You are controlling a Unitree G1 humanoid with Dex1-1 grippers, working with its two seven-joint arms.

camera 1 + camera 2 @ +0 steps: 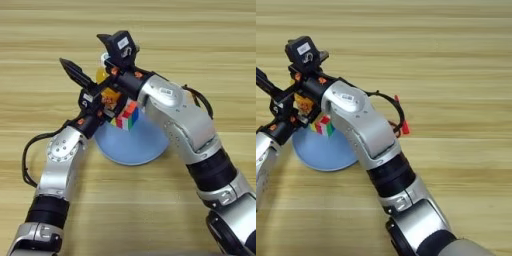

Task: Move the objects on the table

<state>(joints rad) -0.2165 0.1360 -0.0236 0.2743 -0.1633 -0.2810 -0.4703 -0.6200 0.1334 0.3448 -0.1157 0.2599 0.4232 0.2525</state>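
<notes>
The light-blue plate (pixel 134 146) lies mid-table. The multicoloured puzzle cube (pixel 128 115) sits at the plate's far edge, close against my left hand. Just beyond it stands the orange-juice bottle (pixel 103 78), its white cap (pixel 105 58) partly covered. My left gripper (pixel 85 75) reaches up from the lower left and is partly closed; one black finger (pixel 75 72) slants out left of the bottle with a gap between them, and the other finger is hidden. My right gripper (pixel 116 44) crosses over from the right and hovers at the bottle's cap. The scissors are out of view.
The red pen peeks out from behind my right forearm (pixel 363 125), which covers part of it. Bare wooden table (pixel 210 45) stretches to the far side and to the right.
</notes>
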